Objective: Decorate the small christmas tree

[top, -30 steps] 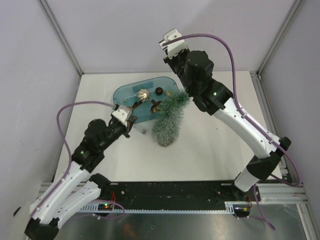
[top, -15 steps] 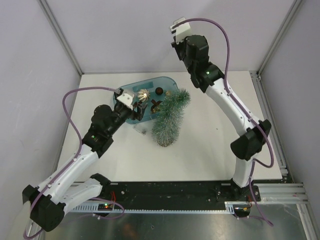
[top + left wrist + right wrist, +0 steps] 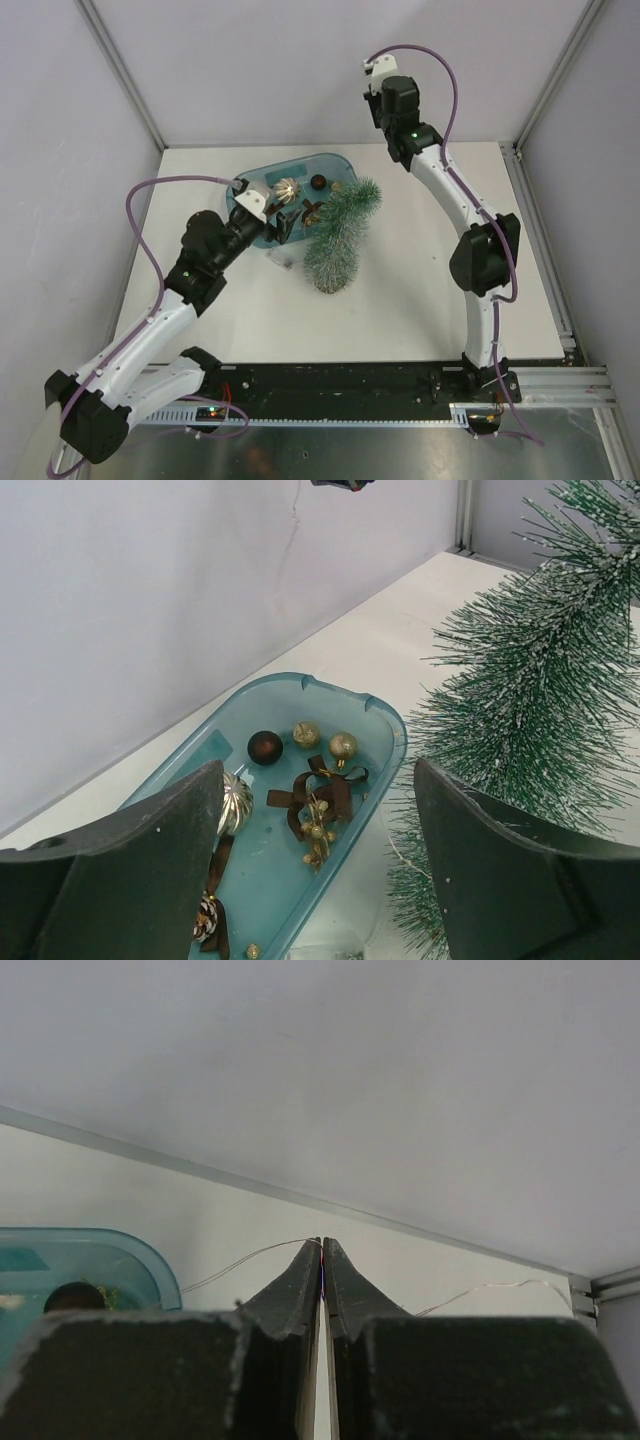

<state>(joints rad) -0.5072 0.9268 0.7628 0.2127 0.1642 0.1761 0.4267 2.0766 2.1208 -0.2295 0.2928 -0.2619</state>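
compared with a second ago, the left arm has reached forward, and its left hand [image 3: 277,226] now hangs over the near end of the translucent blue plastic tub [image 3: 300,160]. in the last half second it has almost not moved. its fingers [image 3: 150,860] are spread wide and hold nothing. between them the wrist view shows a dark brown ribbon bow with gold berries [image 3: 318,798], a round brown ball [image 3: 265,746] and small gold balls [image 3: 343,745] lying in the tub. i judge that this hand is getting ready to pick one ornament.

the small christmas tree [image 3: 338,238] of frosted green needles is in the same place, just beside the right rim of the tub, near the middle of the white table [image 3: 420,290]. whether it stands straight or leans i cannot tell. no ornament is visible on it.

the bigger change is on the right. the right arm was higher and has come down toward the back wall. the right hand [image 3: 322,1245] is clenched on a thin metallic wire [image 3: 262,1252], which goes out on both sides of the fingertips. probably the wire is being moved to be laid on the tree, so the decorating is only at its beginning.
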